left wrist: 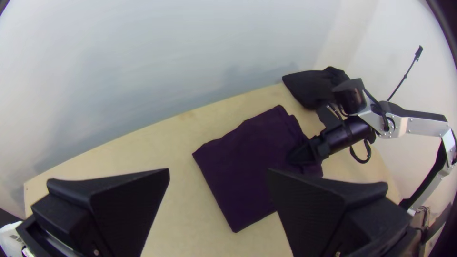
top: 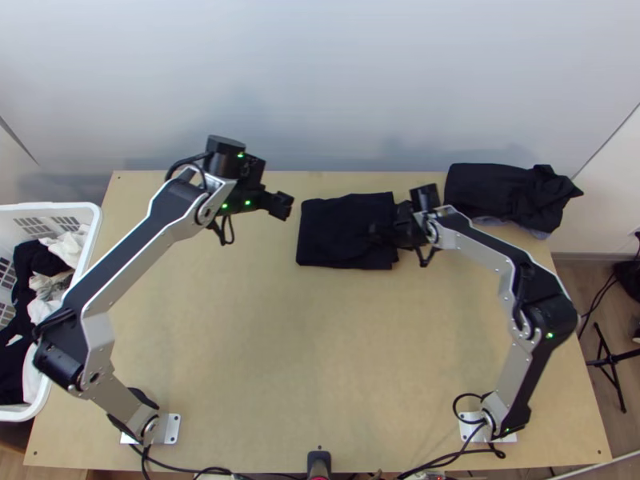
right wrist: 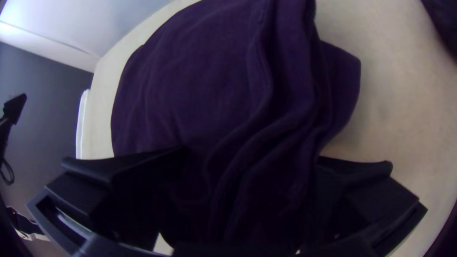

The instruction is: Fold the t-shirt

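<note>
Two jaws of the left gripper [top: 280, 206] stood wide apart, holding nothing, beside the shirt [top: 340, 232]. The right gripper [top: 381, 232] had its jaws well apart too, bunched cloth between them, unclamped. The shirt lay folded toward the tabletop's [top: 280, 344] far side, its long axis running left to right: neat end left, rumpled end right; which way the collar pointed, I couldn't tell. Dark cloth [top: 508, 194] lay rightward, near the corner.
</note>
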Motion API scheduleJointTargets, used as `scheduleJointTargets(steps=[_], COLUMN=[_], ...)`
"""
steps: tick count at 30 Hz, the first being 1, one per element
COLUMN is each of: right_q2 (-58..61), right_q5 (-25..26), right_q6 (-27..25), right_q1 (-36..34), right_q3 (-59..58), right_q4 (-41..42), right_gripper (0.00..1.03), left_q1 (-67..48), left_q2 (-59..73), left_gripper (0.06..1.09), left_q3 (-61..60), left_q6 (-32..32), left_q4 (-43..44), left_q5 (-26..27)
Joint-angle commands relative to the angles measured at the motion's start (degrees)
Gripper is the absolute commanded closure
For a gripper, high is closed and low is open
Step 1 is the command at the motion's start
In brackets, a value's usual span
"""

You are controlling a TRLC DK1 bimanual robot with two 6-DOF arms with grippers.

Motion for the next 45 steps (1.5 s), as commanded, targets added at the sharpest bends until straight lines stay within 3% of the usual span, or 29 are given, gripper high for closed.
scheduleJointTargets(steps=[1,2,10,16,22,30,39,43,45], right_q2=[3.97,3.97,-5.87,-13.87,-13.6,-11.23,0.2,5.91,6.0], right_q5=[3.98,4.15,4.5,9.07,9.6,9.69,8.11,7.84,7.84], right_q6=[-6.04,-6.74,-7.0,-12.89,-18.6,-21.24,-21.5,-22.3,-22.91], right_q1=[4.17,4.17,-1.19,-5.85,-12.79,-18.24,-23.69,-24.57,-25.27], right_q3=[7.05,7.31,6.7,7.75,9.6,13.91,34.21,46.34,46.25], right_q4=[-4.59,-4.68,-5.29,-4.77,-4.68,-3.53,-3.36,-12.32,-13.29], right_gripper=[0.85,1.0,0.99,0.99,0.99,0.99,0.99,0.99,0.99], left_q1=[2.34,2.51,2.95,5.77,8.58,9.72,9.99,10.51,10.69], left_q2=[-2.74,-2.92,-9.42,-13.2,-15.31,-17.51,-18.03,-18.03,-18.03], left_gripper=[0.1,0.1,0.1,0.1,0.1,0.1,0.1,0.1,0.1], left_q3=[-4.73,-5.08,-13.6,-18.79,-21.43,-26.09,-28.72,-28.46,-28.55], left_q6=[-0.31,-0.48,-0.31,-0.92,-1.28,-2.15,-2.15,-2.07,-2.07], left_q4=[0.62,0.62,0.88,1.32,2.02,5.45,7.56,7.56,7.56], left_q5=[0.02,0.02,0.11,0.11,0.11,0.11,0.11,0.11,0.11])
